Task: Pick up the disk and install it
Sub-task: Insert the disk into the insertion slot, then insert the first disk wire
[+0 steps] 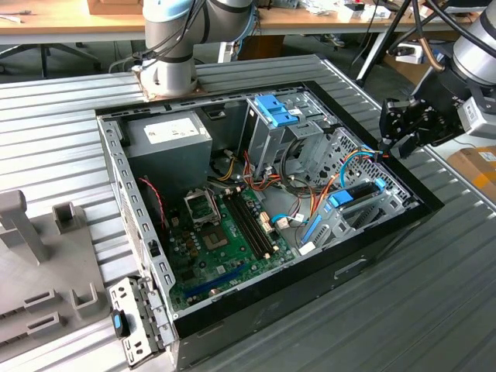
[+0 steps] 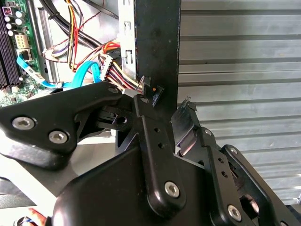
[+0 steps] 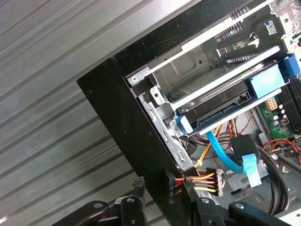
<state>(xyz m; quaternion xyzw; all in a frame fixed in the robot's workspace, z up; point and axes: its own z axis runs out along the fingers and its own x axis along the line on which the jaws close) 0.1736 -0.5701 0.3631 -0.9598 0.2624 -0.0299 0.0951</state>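
While a wooden desk [image 1: 70, 27] lines twelve o'clock, the ribbed tabletop [image 1: 434, 310] carries the case [image 1: 310, 283], disk [image 3: 221, 109] seated inside; the gripper [image 1: 387, 143] sets its jaws apart astride the two-o'clock wall.

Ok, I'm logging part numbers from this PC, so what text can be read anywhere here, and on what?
None of the text can be read.
White label on the power supply: lines of print, too small to read.
Motherboard: markings too small to read.
Disk in its bay: no print can be made out.
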